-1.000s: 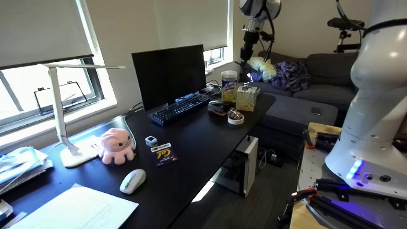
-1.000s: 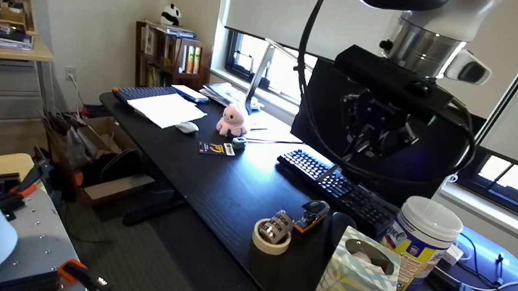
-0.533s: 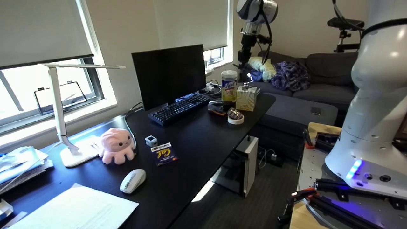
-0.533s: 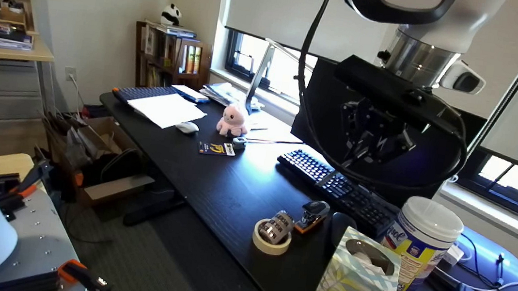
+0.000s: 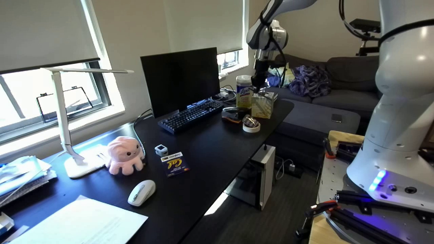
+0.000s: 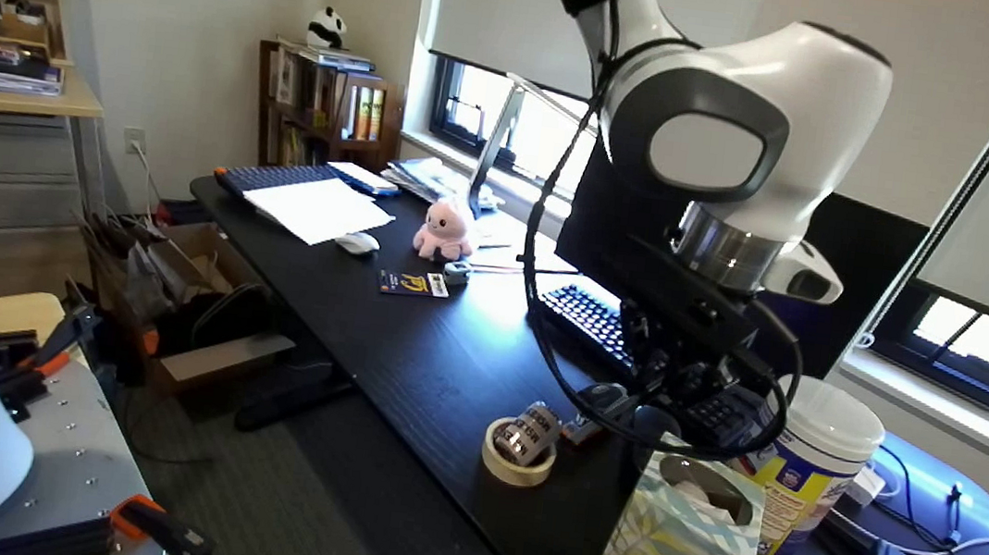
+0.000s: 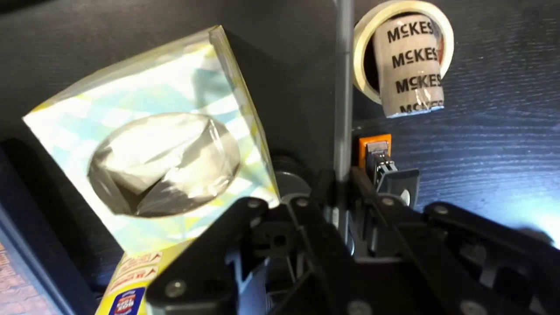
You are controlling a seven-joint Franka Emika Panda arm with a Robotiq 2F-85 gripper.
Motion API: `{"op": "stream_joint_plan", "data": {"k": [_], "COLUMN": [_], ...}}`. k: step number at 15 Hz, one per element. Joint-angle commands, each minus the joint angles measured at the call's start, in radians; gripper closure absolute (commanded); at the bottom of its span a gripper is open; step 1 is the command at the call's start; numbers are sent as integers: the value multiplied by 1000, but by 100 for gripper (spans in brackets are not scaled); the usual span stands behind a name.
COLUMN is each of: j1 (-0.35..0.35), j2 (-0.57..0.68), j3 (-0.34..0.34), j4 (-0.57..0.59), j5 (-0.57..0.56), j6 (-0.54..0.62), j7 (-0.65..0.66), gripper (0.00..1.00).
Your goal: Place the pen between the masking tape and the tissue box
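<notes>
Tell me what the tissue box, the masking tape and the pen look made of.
Tissue box: likely thin card with a slight sheen, judging by printed leaves and crisp folded edges.
Masking tape: probably paper, matte, going by its dull cream ring.
Pen: smooth grey shaft, plastic or metal; too blurred to tell.

Daylight pours in at nine o'clock in an exterior view, bleaching the window [image 5: 28, 98]; the floor [image 5: 286, 206] lies in shadow but for a sunlit strip [image 5: 216, 204] at six o'clock. In the wrist view the tissue box [image 7: 175, 94] is washed out on top, the pen [image 7: 343, 100] and gripper [image 7: 341, 190] are blurred, and blue-white glare sits on the desk [image 7: 490, 131] near four o'clock.
</notes>
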Motion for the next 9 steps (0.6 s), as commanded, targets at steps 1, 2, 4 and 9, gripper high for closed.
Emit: {"op": "stream_joint_plan", "data": {"k": [1, 2, 4, 9], "j1": [4, 3, -10, -17], "j2": [35, 47, 66, 126], "j3": [18, 24, 47, 78], "j4": [-35, -48, -64, -82], "j5": [-53, -54, -38, -41], "j6": [54, 85, 99, 172], "j7": [44, 52, 42, 48], "gripper": [96, 96, 96, 96]}}
